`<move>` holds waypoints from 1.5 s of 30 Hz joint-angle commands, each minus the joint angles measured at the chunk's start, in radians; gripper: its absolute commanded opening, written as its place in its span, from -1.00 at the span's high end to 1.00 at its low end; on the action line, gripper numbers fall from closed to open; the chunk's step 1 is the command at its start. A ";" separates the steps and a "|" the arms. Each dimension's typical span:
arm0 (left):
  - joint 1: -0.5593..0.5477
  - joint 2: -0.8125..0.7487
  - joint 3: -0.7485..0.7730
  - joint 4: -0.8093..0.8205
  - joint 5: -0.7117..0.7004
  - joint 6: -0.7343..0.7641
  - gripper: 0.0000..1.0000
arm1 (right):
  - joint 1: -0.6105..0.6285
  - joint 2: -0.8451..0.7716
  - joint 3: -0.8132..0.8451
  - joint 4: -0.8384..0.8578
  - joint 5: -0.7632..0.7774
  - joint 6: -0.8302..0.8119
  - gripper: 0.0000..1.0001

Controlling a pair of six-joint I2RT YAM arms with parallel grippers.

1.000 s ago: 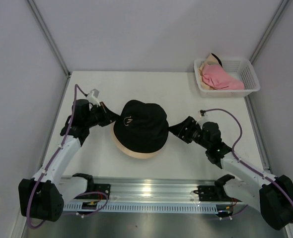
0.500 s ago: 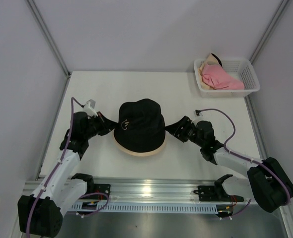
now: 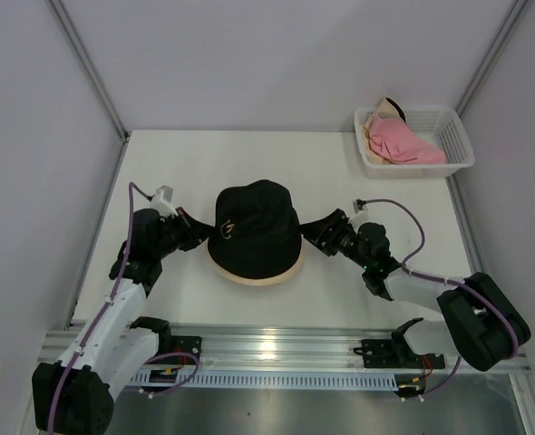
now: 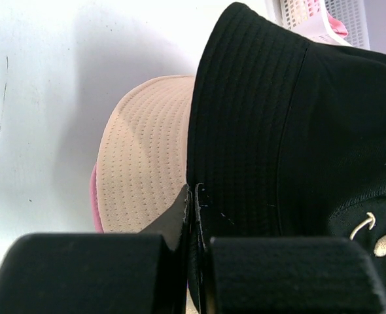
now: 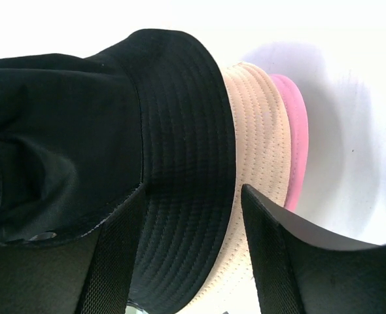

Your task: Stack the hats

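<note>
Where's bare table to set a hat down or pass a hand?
Free: the far table strip between the black hat and back wall, left of the basket; the near strip before the rail. Crowded: both flanks, left hand and right hand at its brim.

Blk hat (image 3: 254, 231): matt stitched cloth

Bright, even overhead light. In both wrist views we see the white worktop (image 4: 42, 98) nearly blown out, with soft grey shadows beside the black hat (image 4: 278, 131). Glare on the metal rail (image 3: 277, 349). Close-up jaws slightly soft.
</note>
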 commanded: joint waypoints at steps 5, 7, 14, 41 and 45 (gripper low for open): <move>-0.018 -0.026 -0.023 -0.005 -0.037 -0.007 0.99 | 0.026 0.048 -0.060 0.207 0.047 0.127 -0.32; -0.021 -0.031 -0.025 -0.005 -0.038 -0.005 0.99 | 0.046 0.053 -0.074 0.249 0.074 0.154 -0.34; -0.029 -0.033 -0.038 0.000 -0.046 -0.001 0.99 | 0.101 0.077 -0.103 0.370 0.134 0.188 -0.69; -0.047 -0.122 -0.060 -0.187 -0.323 -0.033 0.99 | 0.141 -0.104 -0.008 -0.348 0.334 0.050 1.00; -0.065 -0.077 -0.104 -0.164 -0.343 -0.070 0.99 | 0.138 -0.116 0.014 -0.461 0.349 0.030 1.00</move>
